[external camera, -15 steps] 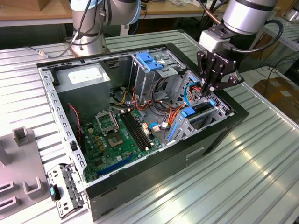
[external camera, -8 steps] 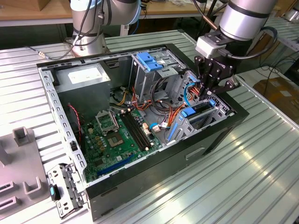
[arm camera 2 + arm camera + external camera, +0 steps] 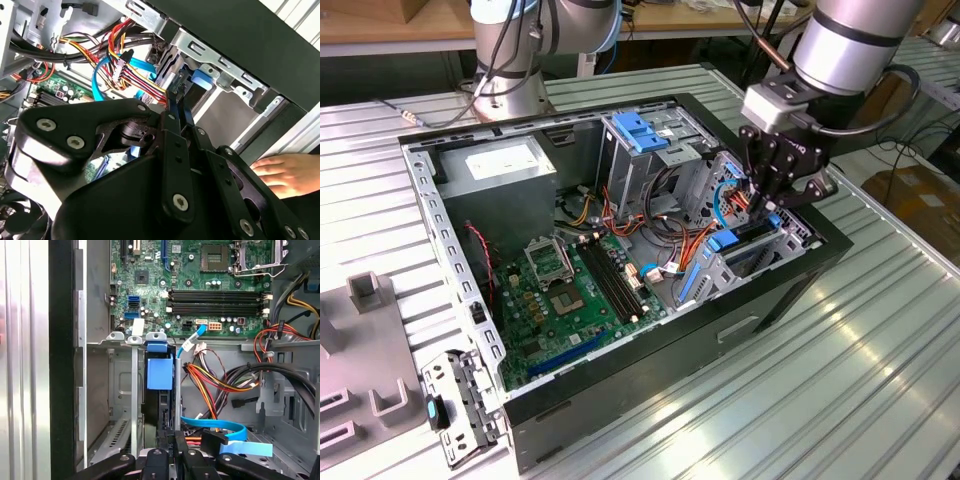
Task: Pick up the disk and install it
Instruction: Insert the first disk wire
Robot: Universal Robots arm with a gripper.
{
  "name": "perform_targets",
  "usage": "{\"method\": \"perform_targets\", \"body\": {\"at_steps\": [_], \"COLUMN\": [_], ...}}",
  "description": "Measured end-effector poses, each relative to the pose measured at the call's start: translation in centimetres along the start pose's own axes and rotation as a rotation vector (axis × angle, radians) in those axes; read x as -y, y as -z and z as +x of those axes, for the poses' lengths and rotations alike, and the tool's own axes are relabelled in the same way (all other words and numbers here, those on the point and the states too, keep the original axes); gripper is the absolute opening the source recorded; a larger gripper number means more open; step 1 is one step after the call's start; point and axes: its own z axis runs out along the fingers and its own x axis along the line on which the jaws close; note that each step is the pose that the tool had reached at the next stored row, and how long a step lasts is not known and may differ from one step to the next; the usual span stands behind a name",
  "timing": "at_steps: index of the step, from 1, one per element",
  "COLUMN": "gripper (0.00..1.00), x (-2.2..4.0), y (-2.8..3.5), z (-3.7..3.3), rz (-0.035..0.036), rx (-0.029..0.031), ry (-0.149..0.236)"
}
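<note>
The disk (image 3: 160,374) stands on edge in the grey drive bay (image 3: 117,385) at the front corner of the open computer case (image 3: 790,290), its blue carrier rail facing the first wrist camera. My gripper (image 3: 765,205) reaches down into that bay from above. Its black fingers (image 3: 175,107) come together on the disk's near edge, beside the blue rail tab (image 3: 202,79). In the first wrist view the gripper (image 3: 170,445) sits right behind the disk, whose metal face and label are hidden.
Red, yellow and blue cables (image 3: 215,385) crowd the space beside the bay. The green motherboard (image 3: 560,300), the grey power-supply box (image 3: 500,165) and a second cage with a blue bracket (image 3: 640,130) lie further in. A person's hand (image 3: 280,172) rests outside the case wall.
</note>
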Motion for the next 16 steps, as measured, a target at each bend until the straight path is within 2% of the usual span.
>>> {"method": "perform_targets", "body": {"at_steps": [5,10,13,16], "gripper": [0.17,0.17,0.17,0.17], "x": [0.01,0.05,0.05,0.07], "y": [-0.02,-0.09,-0.12,-0.43], "z": [0.04,0.12,0.14,0.13], "rz": [-0.0004,-0.0018,-0.002,-0.0003], "rx": [-0.0003,-0.0012,-0.0017,-0.0009], "ry": [-0.009,-0.044,-0.047,-0.047]}}
